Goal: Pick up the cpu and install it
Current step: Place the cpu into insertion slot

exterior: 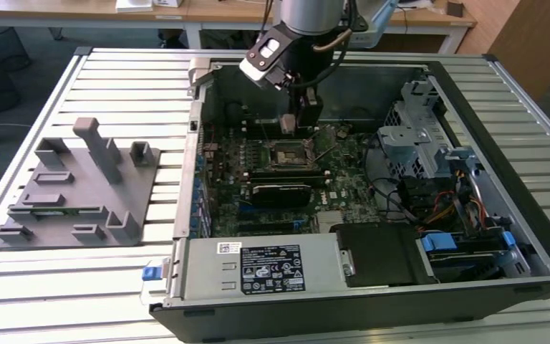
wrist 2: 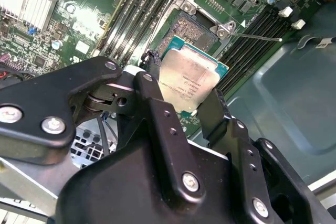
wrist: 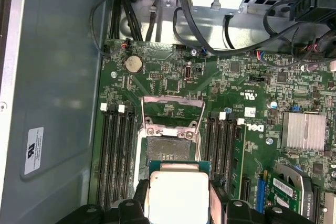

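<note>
One gripper [wrist 2: 185, 90]: its two black fingers are closed on the cpu [wrist 2: 191, 80], pinching it by opposite edges in both wrist views.
Cpu position: silvery top facing up, held in the air near the socket [wrist: 169, 150], apart from it and not seated.
Socket state: its contact field is bare, and the metal load plate [wrist: 173, 109] is swung up on the side away from the chip.
Exterior view: the arm reaches down into the open computer case [exterior: 504, 215] on the slatted table [exterior: 112, 79]. A pale sliver at the gripper tip is probably the cpu, but it is too small to be sure.
Fixture [exterior: 74, 186]: grey plastic with upright posts, on the table towards the exterior view's left, well apart from the case.
Step in hand, as judged: bringing the chip over the socket to set it in.
Doing it well: keep the chip flat and square its edges with the socket frame. Match its marked corner to the socket's, and come straight down with no sideways drag, since the contacts would bend easily. Keep the fingers away from the raised plate.
</note>
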`<state>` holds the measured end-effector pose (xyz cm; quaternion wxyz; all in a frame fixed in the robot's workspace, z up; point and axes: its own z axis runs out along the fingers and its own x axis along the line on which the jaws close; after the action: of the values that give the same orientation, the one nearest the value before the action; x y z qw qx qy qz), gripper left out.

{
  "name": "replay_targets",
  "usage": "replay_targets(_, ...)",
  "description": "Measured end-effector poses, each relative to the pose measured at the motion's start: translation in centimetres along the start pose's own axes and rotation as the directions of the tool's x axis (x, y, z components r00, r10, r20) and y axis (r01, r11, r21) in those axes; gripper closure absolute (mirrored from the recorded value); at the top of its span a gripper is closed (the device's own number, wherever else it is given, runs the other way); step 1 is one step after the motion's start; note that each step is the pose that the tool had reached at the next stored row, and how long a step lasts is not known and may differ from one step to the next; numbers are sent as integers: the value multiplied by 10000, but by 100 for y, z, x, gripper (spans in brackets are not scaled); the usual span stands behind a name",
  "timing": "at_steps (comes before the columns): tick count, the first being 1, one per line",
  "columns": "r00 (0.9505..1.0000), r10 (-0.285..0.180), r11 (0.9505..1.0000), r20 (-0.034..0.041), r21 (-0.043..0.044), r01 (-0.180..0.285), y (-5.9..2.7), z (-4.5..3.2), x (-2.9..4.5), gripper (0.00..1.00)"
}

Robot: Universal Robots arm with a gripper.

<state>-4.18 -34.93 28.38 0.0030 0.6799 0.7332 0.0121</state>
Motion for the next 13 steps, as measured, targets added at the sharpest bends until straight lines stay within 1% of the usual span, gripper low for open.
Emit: replay_targets(13,10000,1,10000,0,-1,-1,-1,26,0,46)
